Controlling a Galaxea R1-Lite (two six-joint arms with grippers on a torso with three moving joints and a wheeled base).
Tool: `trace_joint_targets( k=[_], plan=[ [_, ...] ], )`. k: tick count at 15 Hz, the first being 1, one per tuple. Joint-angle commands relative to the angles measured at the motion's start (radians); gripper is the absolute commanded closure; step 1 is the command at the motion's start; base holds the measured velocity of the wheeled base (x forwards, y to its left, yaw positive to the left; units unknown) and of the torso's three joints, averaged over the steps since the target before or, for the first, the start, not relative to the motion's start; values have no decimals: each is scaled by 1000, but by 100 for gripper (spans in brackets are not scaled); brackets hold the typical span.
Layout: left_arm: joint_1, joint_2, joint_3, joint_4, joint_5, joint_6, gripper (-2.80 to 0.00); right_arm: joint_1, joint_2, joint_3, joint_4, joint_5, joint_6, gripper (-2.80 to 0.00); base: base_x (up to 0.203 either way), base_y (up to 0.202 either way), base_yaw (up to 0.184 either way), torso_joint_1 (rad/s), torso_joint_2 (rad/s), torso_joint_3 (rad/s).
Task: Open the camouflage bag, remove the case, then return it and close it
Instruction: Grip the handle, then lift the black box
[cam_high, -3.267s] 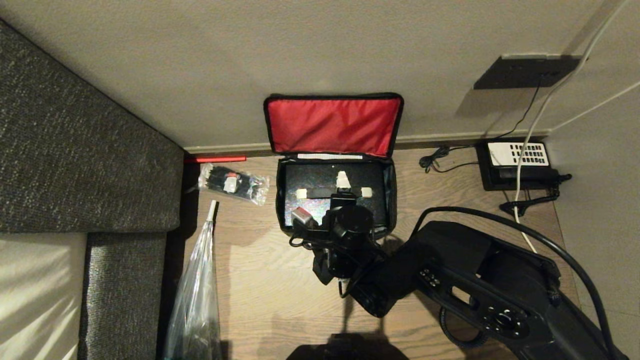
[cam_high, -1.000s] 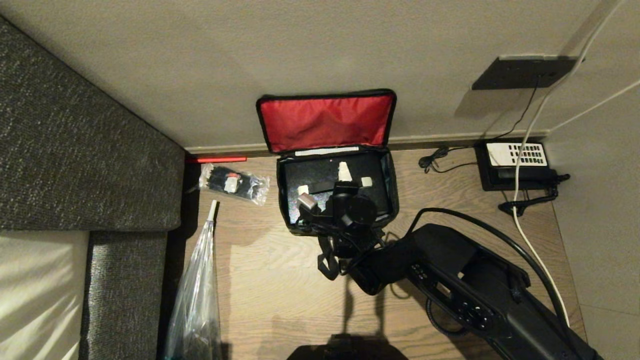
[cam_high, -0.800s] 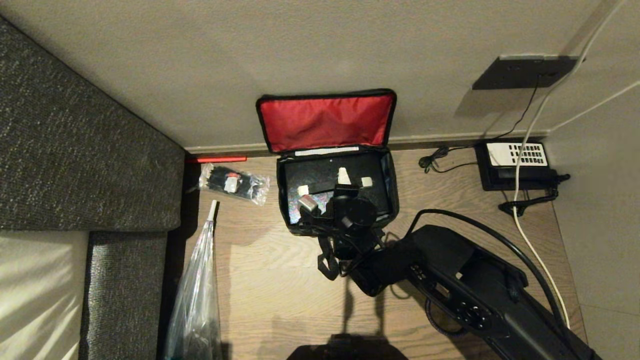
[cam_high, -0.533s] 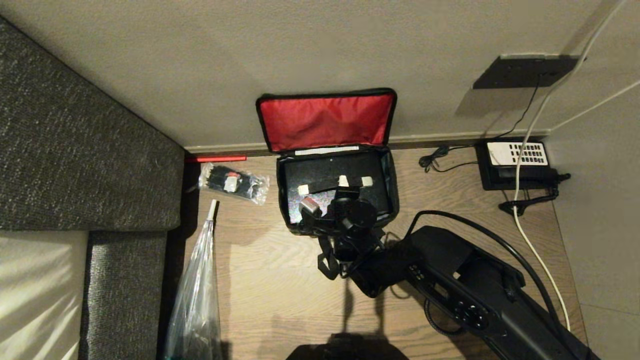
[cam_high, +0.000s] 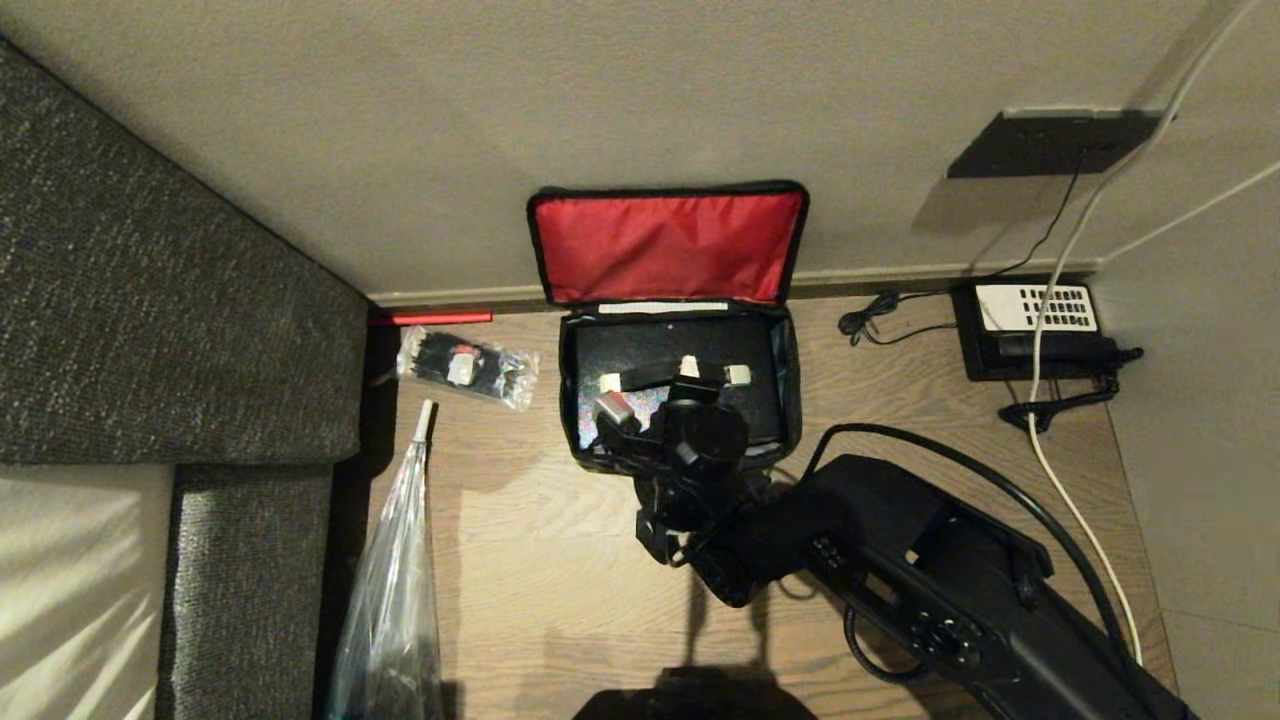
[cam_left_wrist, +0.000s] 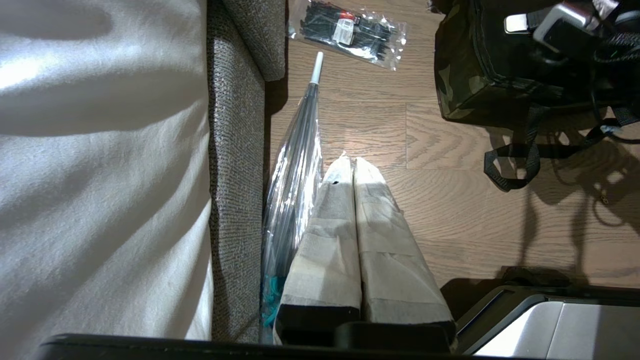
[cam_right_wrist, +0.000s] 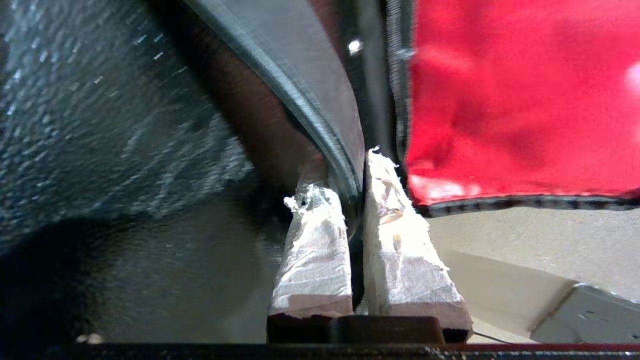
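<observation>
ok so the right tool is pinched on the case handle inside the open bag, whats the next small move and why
Probably a slow lift straight up. The right tool is shut on the handle of the flat black rectangular case, which lies inside the boxy camouflage zip bag. The bag's red-lined lid stands open against the wall, so nothing seems to block the way up. The left tool is parked over the floor.

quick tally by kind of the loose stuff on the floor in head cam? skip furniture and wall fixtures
Camouflage bag, lid open: 1
Black case inside the bag: 1
Clear packet of black ties: 1
Clear folded umbrella beside the sofa: 1
Black telephone with white keypad: 1
Red strip at the skirting: 1
Total: 6
</observation>
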Motion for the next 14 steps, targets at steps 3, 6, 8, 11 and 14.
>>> trace_joint_targets(
  k=[3, 6, 8, 11, 14],
  plan=[
    [0, 3, 2, 0, 0, -1, 0, 30, -58, 9, -39, 1, -22, 0, 0, 0, 0, 0, 0, 0],
    [0, 3, 2, 0, 1, -1, 0, 38, -79, 26, -52, 2, -34, 0, 0, 0, 0, 0, 0, 0],
    [0, 3, 2, 0, 1, -1, 0, 51, -98, 43, -55, 0, -43, 0, 0, 0, 0, 0, 0, 0],
    [0, 3, 2, 0, 0, -1, 0, 66, -127, 85, -53, -41, -43, 0, 0, 0, 0, 0, 0, 0],
    [0, 3, 2, 0, 0, -1, 0, 76, -143, 92, -55, -41, -41, 0, 0, 0, 0, 0, 0, 0]
  ],
)
